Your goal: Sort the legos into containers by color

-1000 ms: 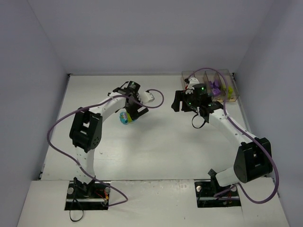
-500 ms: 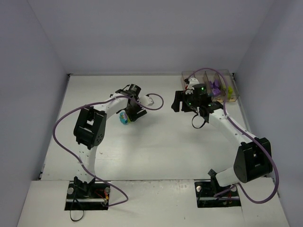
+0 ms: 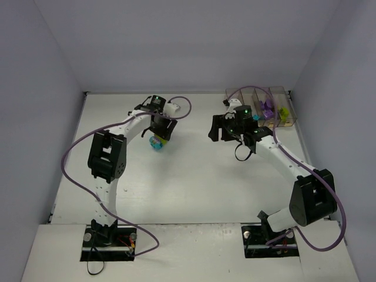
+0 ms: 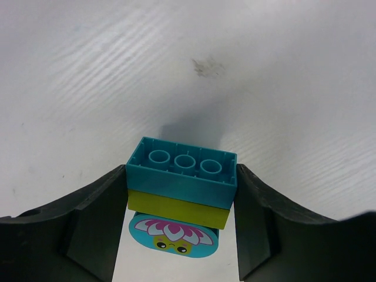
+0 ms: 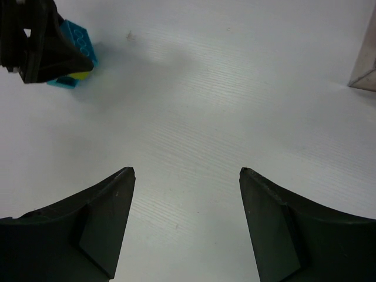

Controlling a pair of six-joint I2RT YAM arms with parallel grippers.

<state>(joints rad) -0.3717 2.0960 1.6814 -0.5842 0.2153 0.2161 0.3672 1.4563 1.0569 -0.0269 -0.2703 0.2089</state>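
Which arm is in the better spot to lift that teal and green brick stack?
Left. The left hand has a finger against each side of the brick stack; the right hand is open, empty, and off by the containers.

The brick stack (image 3: 156, 143) is held in the left claw left of centre, containers (image 3: 276, 94) at the far right.

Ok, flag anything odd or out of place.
The stack in the left claw mixes colours: a teal brick, a lime one and a teal printed piece joined together, so it cannot be sorted by colour as one. A dark smudge marks the table just beyond it.
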